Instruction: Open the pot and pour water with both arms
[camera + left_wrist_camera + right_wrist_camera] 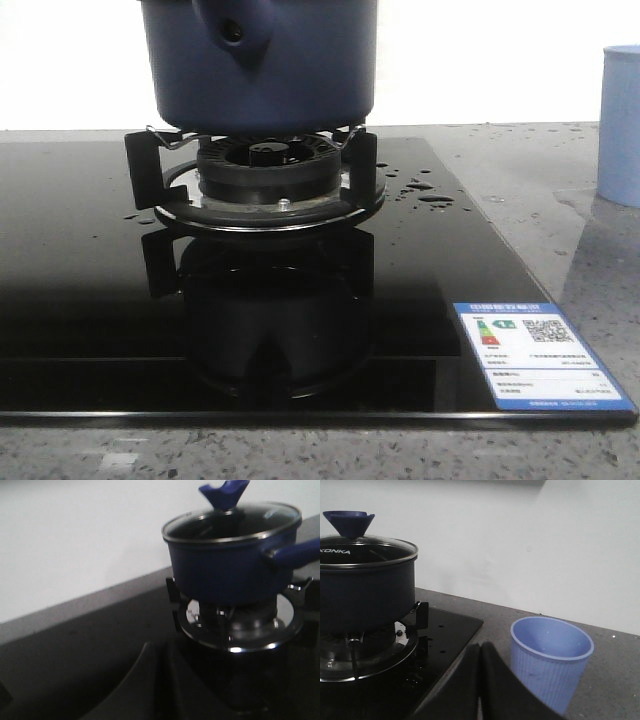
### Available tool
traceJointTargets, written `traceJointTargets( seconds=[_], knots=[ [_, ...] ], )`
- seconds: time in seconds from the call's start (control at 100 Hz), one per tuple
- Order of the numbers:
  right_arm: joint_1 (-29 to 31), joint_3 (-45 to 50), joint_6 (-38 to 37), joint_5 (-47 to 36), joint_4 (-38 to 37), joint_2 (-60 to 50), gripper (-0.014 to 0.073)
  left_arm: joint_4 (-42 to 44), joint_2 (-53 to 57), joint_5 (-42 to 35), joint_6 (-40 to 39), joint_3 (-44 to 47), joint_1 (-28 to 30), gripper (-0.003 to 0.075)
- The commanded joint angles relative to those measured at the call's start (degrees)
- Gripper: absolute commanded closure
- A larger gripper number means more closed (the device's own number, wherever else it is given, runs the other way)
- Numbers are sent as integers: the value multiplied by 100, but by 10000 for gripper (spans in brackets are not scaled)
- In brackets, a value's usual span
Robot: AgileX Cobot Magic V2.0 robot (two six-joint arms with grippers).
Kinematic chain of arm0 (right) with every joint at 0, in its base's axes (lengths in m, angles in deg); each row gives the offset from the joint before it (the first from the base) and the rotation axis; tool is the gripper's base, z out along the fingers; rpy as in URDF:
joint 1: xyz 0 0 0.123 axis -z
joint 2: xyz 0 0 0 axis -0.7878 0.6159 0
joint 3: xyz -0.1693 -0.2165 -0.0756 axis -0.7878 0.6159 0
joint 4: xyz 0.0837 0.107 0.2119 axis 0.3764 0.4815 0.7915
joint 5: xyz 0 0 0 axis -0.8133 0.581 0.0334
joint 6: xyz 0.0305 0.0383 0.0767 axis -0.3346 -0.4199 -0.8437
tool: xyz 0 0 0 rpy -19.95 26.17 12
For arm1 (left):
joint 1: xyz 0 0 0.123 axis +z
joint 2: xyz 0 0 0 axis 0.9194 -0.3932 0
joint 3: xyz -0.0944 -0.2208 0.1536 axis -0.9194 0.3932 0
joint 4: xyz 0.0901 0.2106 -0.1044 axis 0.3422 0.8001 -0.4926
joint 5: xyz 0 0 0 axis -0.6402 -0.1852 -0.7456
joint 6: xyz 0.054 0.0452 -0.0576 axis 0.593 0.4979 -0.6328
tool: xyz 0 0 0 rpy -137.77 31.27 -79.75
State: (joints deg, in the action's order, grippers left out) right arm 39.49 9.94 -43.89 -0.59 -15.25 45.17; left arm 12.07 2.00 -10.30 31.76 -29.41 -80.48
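Pot point(258, 85), a dark navy saucepan, stands on the trivet prongs of the gas burner point(265, 170) set in a glossy black glass hob point(90, 330); it is upright and centred over the burner ring. Nearest each wrist camera lie the dark fingers: those of the right gripper point(480, 680) are pressed together along a thin seam and hold nothing, while those of the left gripper point(162, 680) appear to meet likewise (that view is dim and blurred, so this is less sure). Both grippers are well apart from the pot. Just beyond the right gripper, on the speckled countertop point(615, 680) beside the hob, stands a pale blue ribbed cup point(551, 660), open and seemingly empty. Farther off, the pot carries a glass lid point(232, 522) with a metal rim and a navy flared knob point(224, 494), and the lid is still on. Judged from these views, the steel-and-enamel body is rigid and, if filled, fairly heavy; its matte wall offers little purchase, so the long handle point(295, 554) is the sensible hold. The lid is fragile and smooth, and best lifted by the knob's narrow waist. Water droplets point(430, 190) on the hob suggest slippery surfaces.
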Motion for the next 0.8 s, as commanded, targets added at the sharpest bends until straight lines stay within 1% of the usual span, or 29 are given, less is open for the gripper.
traceJointTargets(
  seconds=[0.0, 0.02, 0.04, 0.06, 0.12, 0.19, 0.32, 0.41, 0.51, 0.58, 0.65, 0.67, 0.71, 0.79],
  knots=[
    [4, -160, 7, -463, -44, 23, 667, 2635, 46, -13, -2900, -159, 9, 739],
    [4, -160, 7, -463, -44, 23, 667, 2899, 70, -13, -3208, -140, 9, 739],
    [4, -160, 7, -463, -44, 23, 667, 3248, 122, -30, -3713, -103, 9, 739],
    [4, -160, 7, -463, -44, 23, 667, 3548, 160, -63, -3997, -60, 9, 739],
    [4, -160, 7, -463, -44, 23, 667, 4135, 298, -222, -4422, 86, 9, 739],
    [4, -160, 7, -463, -44, 23, 667, 4415, 518, -526, -4615, 357, 9, 739],
    [4, -160, 7, -463, -44, 23, 667, 4577, 1100, -905, -5060, 1035, 194, 739],
    [4, -160, 7, -463, -44, 23, 667, 4621, 1530, -962, -5425, 1477, 407, 739],
    [4, -160, 7, -463, -44, 23, 667, 4610, 1901, -934, -5494, 1828, 560, 739],
    [4, -160, 7, -463, -44, 23, 667, 4596, 2140, -736, -5499, 2039, 648, 739],
    [4, -160, 7, -463, -44, 23, 667, 4548, 2344, -323, -5499, 2164, 721, 739],
    [4, -160, 7, -463, -44, 23, 667, 4548, 2421, -18, -5499, 2164, 746, 739],
    [4, -160, 7, -463, -44, 23, 667, 4548, 2469, 287, -5499, 2164, 755, 739],
    [4, -160, 7, -453, -44, 23, 667, 4537, 2458, 275, -5499, 2164, 808, 739]
  ],
)
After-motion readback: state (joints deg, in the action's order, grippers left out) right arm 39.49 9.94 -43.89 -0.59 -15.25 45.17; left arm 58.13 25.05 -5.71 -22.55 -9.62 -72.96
